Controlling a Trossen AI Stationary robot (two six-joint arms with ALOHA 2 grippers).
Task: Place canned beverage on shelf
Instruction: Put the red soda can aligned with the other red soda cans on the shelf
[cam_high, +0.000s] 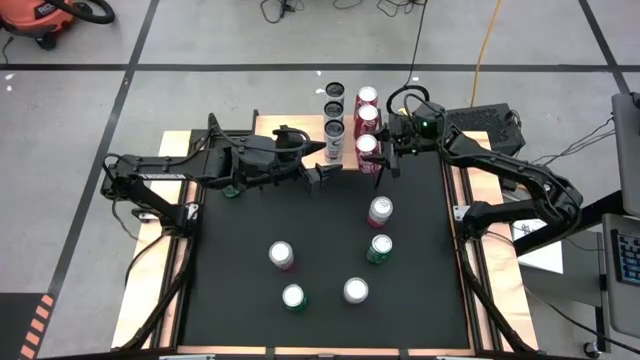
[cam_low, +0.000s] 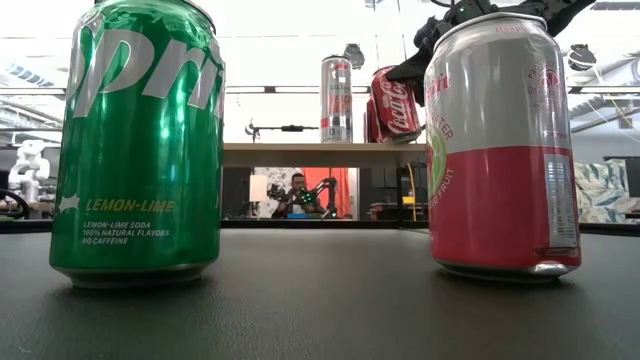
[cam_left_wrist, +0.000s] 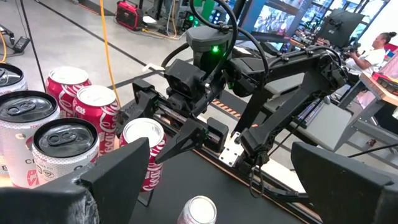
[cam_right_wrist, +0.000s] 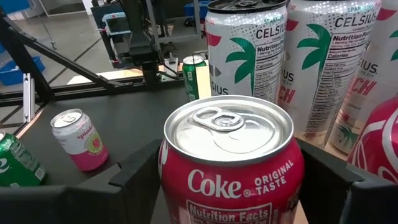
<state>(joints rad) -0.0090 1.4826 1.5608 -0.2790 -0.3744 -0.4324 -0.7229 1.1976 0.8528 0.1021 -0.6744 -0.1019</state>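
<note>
A red Coke can (cam_right_wrist: 231, 155) sits between the fingers of my right gripper (cam_right_wrist: 230, 186), which is shut on it at the front edge of the light wooden shelf (cam_low: 300, 153). That shelf stands at the table's far middle (cam_high: 285, 125). On it stand tall Celsius cans (cam_high: 333, 120) and two more red cans (cam_high: 367, 105). My left gripper (cam_high: 325, 178) hangs open just left of the held can, above the black table, holding nothing. My right gripper pinches the Coke can's side walls (cam_right_wrist: 171, 186) between its two fingers (cam_left_wrist: 186, 134), about halfway up the can. The fingers come in roughly level from the table's right side. The can leans a little, top up (cam_low: 395, 105). Whether its base rests on the shelf I cannot tell.
Several loose cans stand on the black table: a pink one (cam_high: 380, 211), a green one (cam_high: 379, 248), another pink (cam_high: 282, 255), a green (cam_high: 293, 297) and a white-topped one (cam_high: 355, 290). A green can (cam_high: 232, 190) stands under my left arm. A person sits beyond the table (cam_left_wrist: 379, 43).
</note>
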